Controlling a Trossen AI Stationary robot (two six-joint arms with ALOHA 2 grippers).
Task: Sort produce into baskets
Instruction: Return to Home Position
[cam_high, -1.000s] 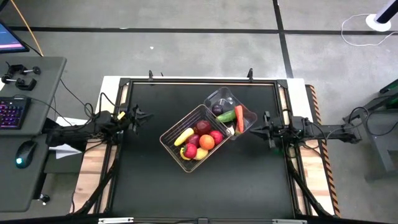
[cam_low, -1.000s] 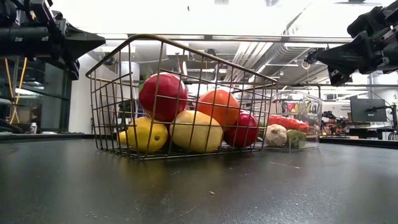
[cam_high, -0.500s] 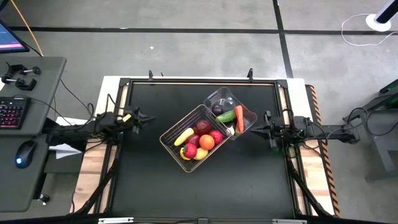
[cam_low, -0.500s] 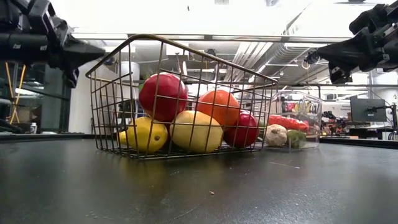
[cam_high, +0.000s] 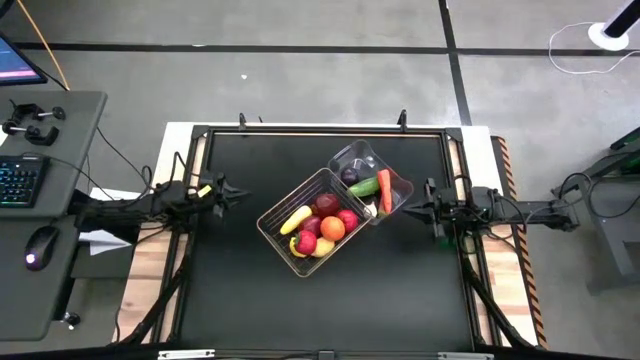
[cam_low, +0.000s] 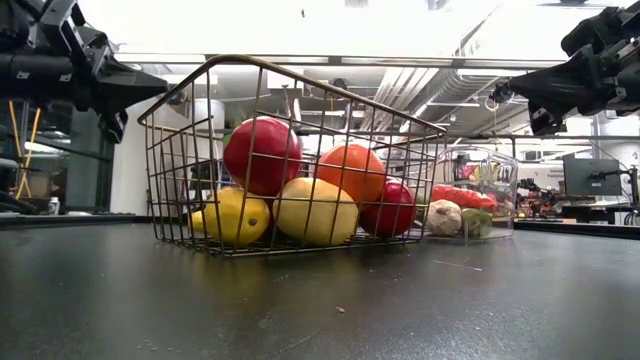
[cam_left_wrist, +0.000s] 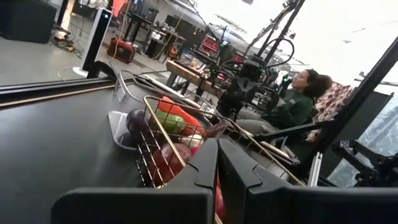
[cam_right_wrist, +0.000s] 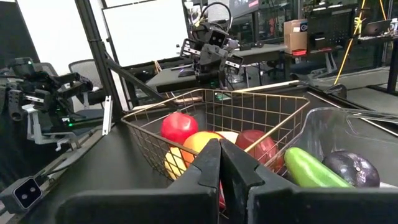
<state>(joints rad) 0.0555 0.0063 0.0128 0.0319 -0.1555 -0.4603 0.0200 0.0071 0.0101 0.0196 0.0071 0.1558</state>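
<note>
One wire basket (cam_high: 291, 196) at mid-table (cam_high: 250, 300) holds four apples (cam_high: 327, 205), two lemons (cam_low: 315, 210), one orange (cam_high: 332, 229) and one banana (cam_high: 296, 219). One clear tub (cam_high: 352, 155) just beside it holds one onion (cam_high: 350, 176), one cucumber (cam_high: 363, 187), one carrot (cam_high: 385, 190) and one garlic (cam_low: 444, 217). The left gripper (cam_high: 238, 194) and right gripper (cam_high: 405, 210) flank them, fingers clenched on nothing.

— How is the dark left arm (cam_high: 130, 207) sitting?
— It is lying stretched out level, reaching in from the left. Its dark two-finger left gripper (cam_high: 236, 193) is hanging in the air, pointing toward the middle.
— And its fingers (cam_left_wrist: 205, 169)?
— They are pressing flat together, gripping nothing.
— The right side?
— The dark right arm (cam_high: 520, 213) is mirroring it from the right. The dark two-finger right gripper (cam_high: 405, 210) is pointing back at the left one, also pressing closed on nothing.
</note>
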